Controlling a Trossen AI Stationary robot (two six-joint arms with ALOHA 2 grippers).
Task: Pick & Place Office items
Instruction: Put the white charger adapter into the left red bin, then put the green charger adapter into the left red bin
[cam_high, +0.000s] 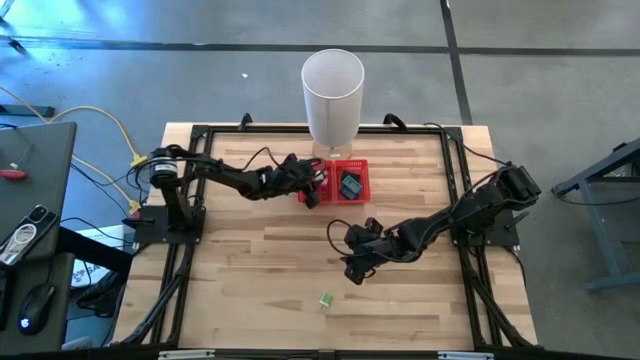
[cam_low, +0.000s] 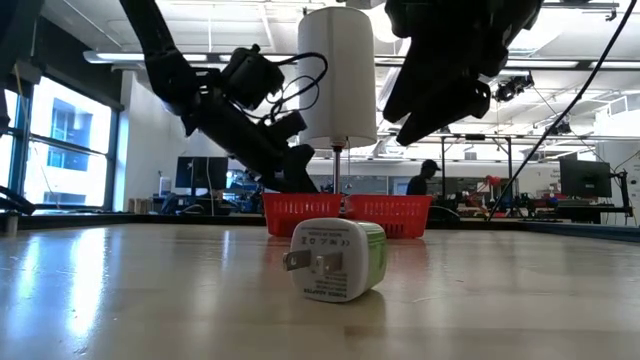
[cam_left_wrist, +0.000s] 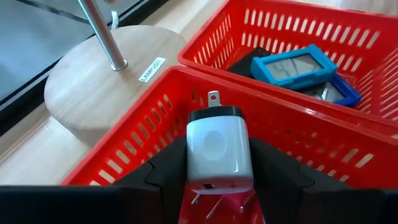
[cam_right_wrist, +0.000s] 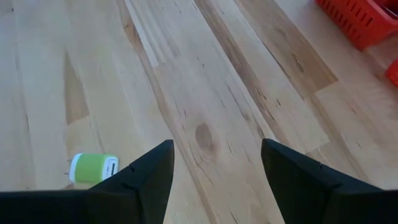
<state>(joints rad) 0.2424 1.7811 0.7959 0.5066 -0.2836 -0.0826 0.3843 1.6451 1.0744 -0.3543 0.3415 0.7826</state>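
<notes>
From above, the left claw (cam_high: 314, 187) hangs over the left compartment of the red tray (cam_high: 361, 166), which sits at the foot of the tall white lamp (cam_high: 332, 95). The right compartment already holds a blue-framed item (cam_high: 350, 184). The right claw (cam_high: 352, 262) waits mid-table, and a green-white charger (cam_high: 326, 298) lies alone on the table (cam_high: 250, 280) nearer the front edge.

At table height, the green-white charger (cam_low: 337, 260) rests on its side, prongs pointing left, with the red tray (cam_low: 400, 214) well behind it.

The left wrist camera shows the left claw (cam_left_wrist: 219, 171) opening around a white charger (cam_left_wrist: 219, 152) with a dark end, prongs up, over the tray's near compartment. The blue-framed item (cam_left_wrist: 292, 63) lies in the far compartment, beside the lamp's round wooden base (cam_left_wrist: 93, 81).

The right wrist camera shows the right claw (cam_right_wrist: 214, 168) with fingers (cam_right_wrist: 146, 177) wide apart above bare wood, the green-white charger (cam_right_wrist: 92, 168) off to one side.

Such a charger looks light, rigid and smooth-shelled, so it may slip; the flat sides seem the best place to hold, clear of the prongs. Nothing stands around it, though the claw must shift across first.
</notes>
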